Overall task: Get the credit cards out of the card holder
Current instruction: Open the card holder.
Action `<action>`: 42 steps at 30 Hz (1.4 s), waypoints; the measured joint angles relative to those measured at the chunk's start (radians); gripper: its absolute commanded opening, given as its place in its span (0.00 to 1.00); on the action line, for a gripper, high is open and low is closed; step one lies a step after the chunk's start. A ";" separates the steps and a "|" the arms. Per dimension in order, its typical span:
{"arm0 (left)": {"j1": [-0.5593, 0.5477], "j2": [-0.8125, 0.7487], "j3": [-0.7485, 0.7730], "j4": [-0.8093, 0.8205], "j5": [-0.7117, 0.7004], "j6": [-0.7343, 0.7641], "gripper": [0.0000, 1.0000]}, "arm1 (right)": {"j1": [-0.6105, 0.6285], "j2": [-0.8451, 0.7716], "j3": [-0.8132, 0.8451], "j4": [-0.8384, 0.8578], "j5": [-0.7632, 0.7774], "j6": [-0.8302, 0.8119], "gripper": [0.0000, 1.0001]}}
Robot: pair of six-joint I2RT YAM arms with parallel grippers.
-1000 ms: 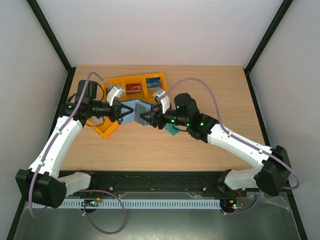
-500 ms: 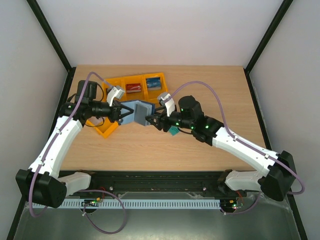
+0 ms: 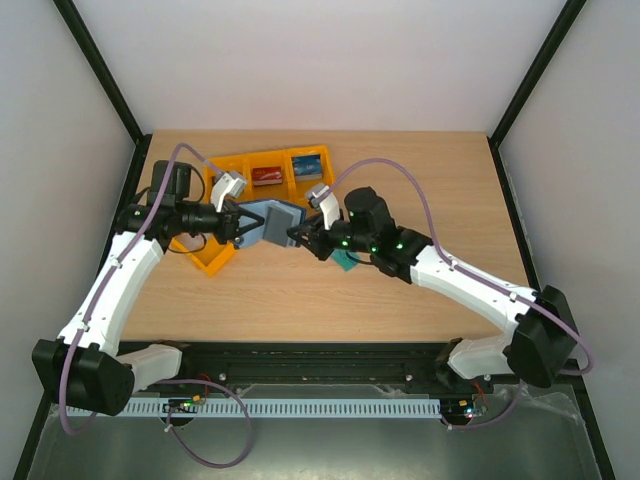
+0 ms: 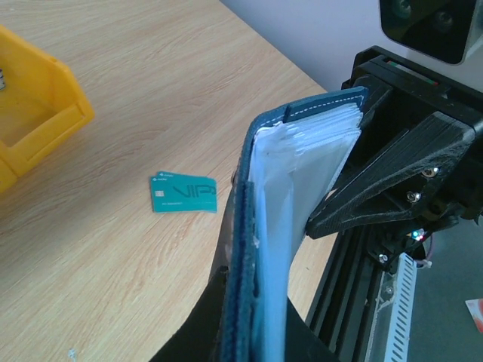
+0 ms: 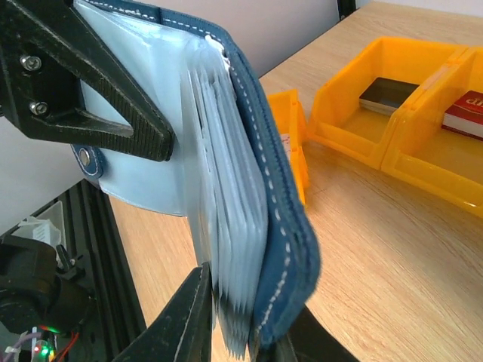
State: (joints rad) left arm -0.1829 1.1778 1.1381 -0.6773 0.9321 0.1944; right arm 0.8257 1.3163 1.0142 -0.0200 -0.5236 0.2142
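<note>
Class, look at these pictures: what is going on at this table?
Two robot arms have a navy card holder up between them. The left hand is clamped on one end. The right hand is at the opposite edge, partly open and not yet gripping it. A few cards lie in the orange bins, and a teal card lies on the table.

Pale walls (image 3: 320,60); black frame posts (image 3: 104,75); wooden table (image 3: 420,160); lighting seemingly even.
</note>
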 measured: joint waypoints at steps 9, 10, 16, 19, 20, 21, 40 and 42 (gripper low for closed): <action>0.000 0.000 0.000 -0.002 0.001 0.001 0.02 | 0.017 0.051 0.010 0.095 -0.023 0.048 0.22; -0.002 0.000 0.000 -0.002 0.004 0.001 0.02 | 0.021 0.056 0.012 0.104 -0.023 0.051 0.22; -0.003 0.000 0.000 -0.002 0.004 0.000 0.02 | 0.030 0.068 0.014 0.137 -0.037 0.063 0.46; 0.000 0.000 0.000 0.001 -0.015 -0.011 0.02 | 0.030 0.049 0.005 0.137 -0.040 0.052 0.50; 0.003 0.000 0.000 0.003 -0.018 -0.015 0.02 | 0.030 0.027 -0.010 0.137 -0.035 0.045 0.50; 0.004 0.000 0.000 0.006 -0.018 -0.019 0.02 | 0.030 0.000 -0.029 0.135 -0.029 0.040 0.50; 0.008 0.000 0.002 0.003 0.009 -0.018 0.02 | 0.025 -0.097 -0.127 0.072 0.072 0.008 0.45; 0.008 0.000 0.002 0.000 0.013 -0.018 0.02 | 0.025 -0.097 -0.128 0.069 0.080 0.003 0.45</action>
State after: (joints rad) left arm -0.1753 1.1778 1.1404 -0.6773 0.9447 0.1768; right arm 0.8505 1.2190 0.8860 0.0486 -0.4431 0.2173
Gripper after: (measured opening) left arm 0.056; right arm 0.451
